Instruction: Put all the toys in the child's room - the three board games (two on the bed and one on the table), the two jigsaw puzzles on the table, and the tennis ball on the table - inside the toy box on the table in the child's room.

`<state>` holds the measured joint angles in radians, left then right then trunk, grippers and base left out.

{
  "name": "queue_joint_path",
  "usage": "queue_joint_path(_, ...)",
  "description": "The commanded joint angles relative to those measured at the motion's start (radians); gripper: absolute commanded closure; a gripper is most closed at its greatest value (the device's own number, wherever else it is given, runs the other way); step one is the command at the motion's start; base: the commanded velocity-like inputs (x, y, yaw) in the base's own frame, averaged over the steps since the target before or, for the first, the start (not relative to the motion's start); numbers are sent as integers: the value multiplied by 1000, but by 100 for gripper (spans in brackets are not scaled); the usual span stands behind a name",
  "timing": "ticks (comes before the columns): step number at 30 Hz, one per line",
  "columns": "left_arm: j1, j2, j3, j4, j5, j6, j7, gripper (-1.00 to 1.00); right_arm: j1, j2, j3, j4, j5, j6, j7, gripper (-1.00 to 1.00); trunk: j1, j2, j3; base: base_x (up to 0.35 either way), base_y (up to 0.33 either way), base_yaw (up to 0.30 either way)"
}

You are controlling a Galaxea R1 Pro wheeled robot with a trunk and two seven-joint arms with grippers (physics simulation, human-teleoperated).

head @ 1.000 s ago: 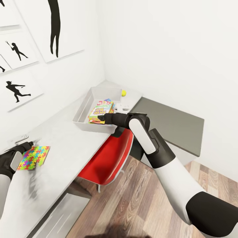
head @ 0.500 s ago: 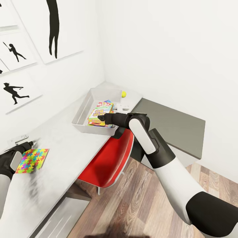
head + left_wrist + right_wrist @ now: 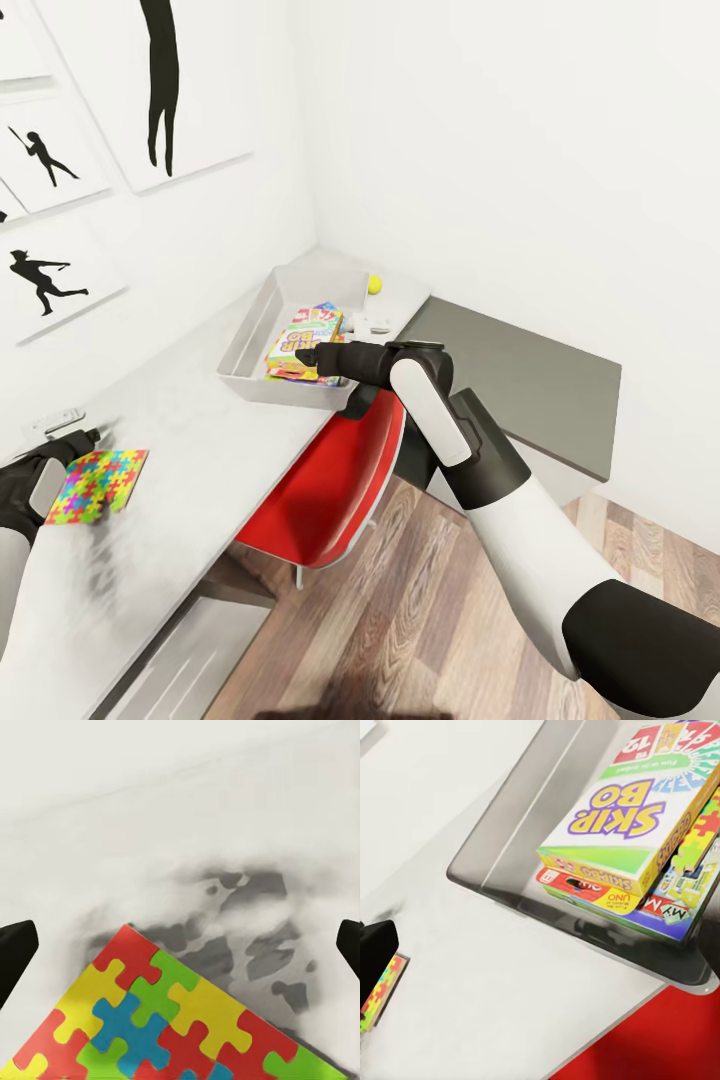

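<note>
The light-grey toy box (image 3: 248,345) stands on the white table (image 3: 190,440) and holds a stack of board games (image 3: 305,343), with the green-edged Skip-Bo box (image 3: 622,825) on top. A jigsaw-patterned edge (image 3: 703,831) peeks out beside that stack. My right gripper (image 3: 308,355) hangs open over the box's near rim. A second jigsaw puzzle (image 3: 95,484) lies flat on the table at the left. My left gripper (image 3: 72,442) is open just above its far corner (image 3: 131,937), touching nothing. The yellow tennis ball (image 3: 375,284) rests on the table beyond the box.
A red chair (image 3: 335,470) is tucked under the table below my right arm. A low cabinet with a dark grey top (image 3: 520,380) adjoins the table's far end. A small white object (image 3: 375,325) lies next to the box, and another (image 3: 58,418) near the wall.
The head view shifted slightly about a second ago. Since then both arms, the puzzle and the box have held still.
</note>
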<state>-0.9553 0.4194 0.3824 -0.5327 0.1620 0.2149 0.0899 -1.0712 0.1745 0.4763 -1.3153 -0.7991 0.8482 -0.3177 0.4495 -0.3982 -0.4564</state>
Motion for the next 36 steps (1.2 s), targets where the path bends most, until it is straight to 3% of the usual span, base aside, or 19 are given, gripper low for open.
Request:
queue_joint_path(1,0,0,0,-1,10,6,5,-100,-1,0,1,-1,-11,2,-10,-100,1,-2,-2,0,0,0)
queue_joint_path(19,0,1,1,6,11,15,7,-100,-1,0,0,0,-11,1,-11,-100,1,-2,-28,0,0,0)
queue_joint_path(36,0,4,1,7,11,42,7,-100,-1,0,1,1,-13,1,-11,-100,1,-2,-32,0,0,0)
